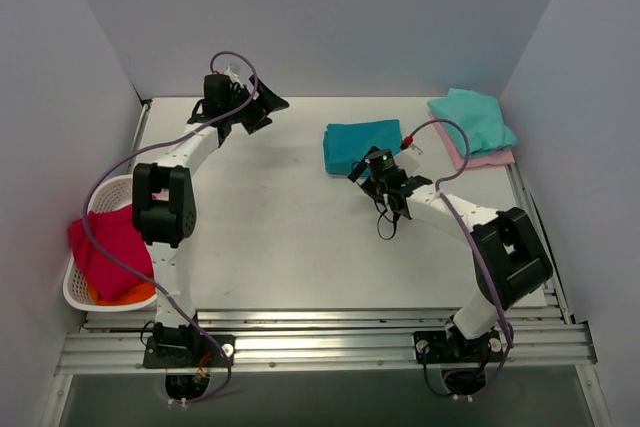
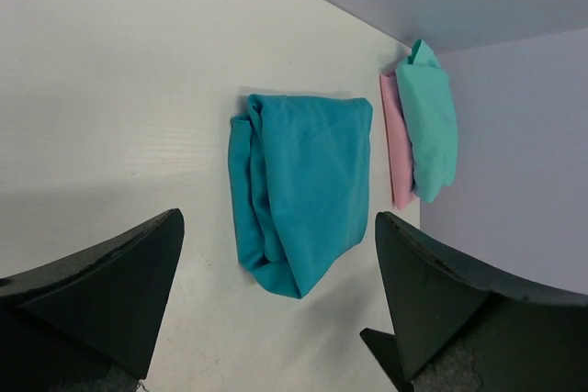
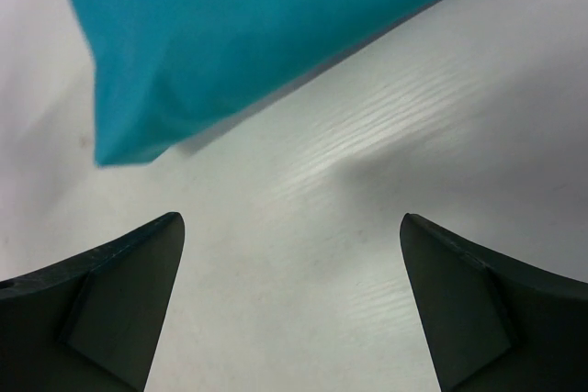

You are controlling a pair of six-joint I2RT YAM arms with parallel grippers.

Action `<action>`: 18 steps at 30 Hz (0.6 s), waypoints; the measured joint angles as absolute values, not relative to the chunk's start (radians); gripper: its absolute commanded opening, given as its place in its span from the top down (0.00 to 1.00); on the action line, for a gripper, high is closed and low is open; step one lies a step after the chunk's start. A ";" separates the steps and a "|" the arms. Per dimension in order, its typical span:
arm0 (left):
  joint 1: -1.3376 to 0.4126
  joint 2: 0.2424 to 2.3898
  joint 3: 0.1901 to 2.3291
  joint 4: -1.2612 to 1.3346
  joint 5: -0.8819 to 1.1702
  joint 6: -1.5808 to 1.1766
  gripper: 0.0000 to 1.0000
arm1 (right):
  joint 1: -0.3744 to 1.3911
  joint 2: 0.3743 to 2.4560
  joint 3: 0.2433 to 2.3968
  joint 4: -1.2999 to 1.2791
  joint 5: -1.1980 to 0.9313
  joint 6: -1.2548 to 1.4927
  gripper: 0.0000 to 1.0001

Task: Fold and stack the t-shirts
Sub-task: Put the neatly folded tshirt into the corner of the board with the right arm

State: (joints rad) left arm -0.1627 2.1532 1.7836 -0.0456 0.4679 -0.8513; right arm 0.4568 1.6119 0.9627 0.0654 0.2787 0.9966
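Teal-blue t-shirt [image 1: 362, 145] lies folded on the desk [image 1: 280, 237], toward the far edge and right of the middle. It sits apart from the mint-green t-shirt [image 1: 475, 117], which rests on the pink t-shirt [image 1: 482, 158] in the far right corner.

The right jaws hang just at the near edge of the teal shirt, spread wide with nothing between them. The left jaws, up by the far left corner, are equally wide and empty.

The likely trouble is in the pick-up. The left wrist view shows one side of the teal shirt as loose, bunched layers. A pinch that catches only the top ply would probably peel the fold open as it lifts. Coming in too low could shove the cloth along the desk and rumple it.

Setting it down is the second risk. The corner pile sits close to the right edge and the wall, so a skewed drop might push the mint shirt off the pink one. The right arm's purple cable [image 1: 452, 130] loops near that pile and could drag across it.

A white lattice basket [image 1: 103, 197] at the left edge holds red cloth [image 1: 105, 247].
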 measured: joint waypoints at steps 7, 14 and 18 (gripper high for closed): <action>-0.162 2.160 1.757 -0.039 0.469 -0.849 0.06 | 0.571 1.707 0.998 0.169 0.300 1.042 0.00; -0.152 2.160 1.731 -0.024 0.469 -0.843 0.05 | 0.552 1.831 1.021 0.206 0.370 1.058 0.00; -0.147 2.160 1.723 -0.021 0.469 -0.840 0.05 | 0.521 1.868 1.035 0.258 0.389 1.058 0.00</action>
State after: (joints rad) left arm -0.1471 2.1601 1.7229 -0.0208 0.4690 -0.8402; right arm 0.5209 1.8679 1.0351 0.2577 0.3893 1.0576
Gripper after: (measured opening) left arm 0.946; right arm 0.998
